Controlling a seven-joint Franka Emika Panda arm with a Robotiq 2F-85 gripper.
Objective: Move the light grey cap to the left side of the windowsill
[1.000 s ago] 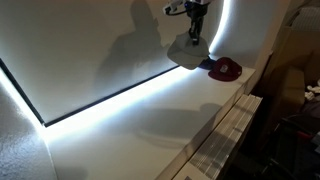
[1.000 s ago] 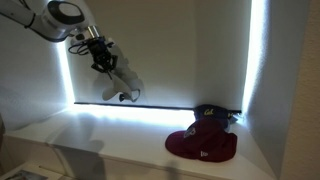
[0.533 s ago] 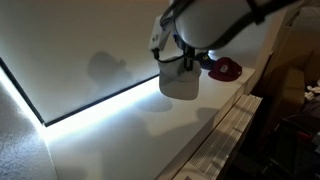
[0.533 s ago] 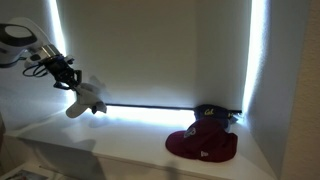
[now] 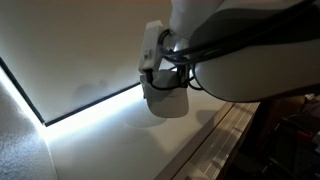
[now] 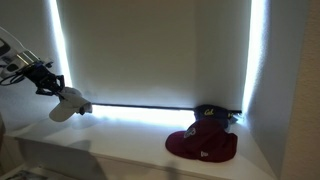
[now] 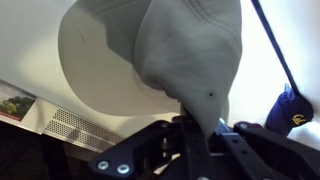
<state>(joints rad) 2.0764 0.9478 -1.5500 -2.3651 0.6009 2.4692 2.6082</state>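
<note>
fingers (image 7: 190, 138) clamp a thin fold of the light grey cap (image 6: 68, 106), which hangs above the windowsill, well apart from the dark red cap (image 6: 203, 146). risk: soft fabric may slip from that small pinch, or a high release could tumble it off the edge.

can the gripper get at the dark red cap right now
Probably not yet: the gripper is shut on the light grey cap, at the opposite end of the windowsill from the dark red cap. Nothing stands between them.
</note>
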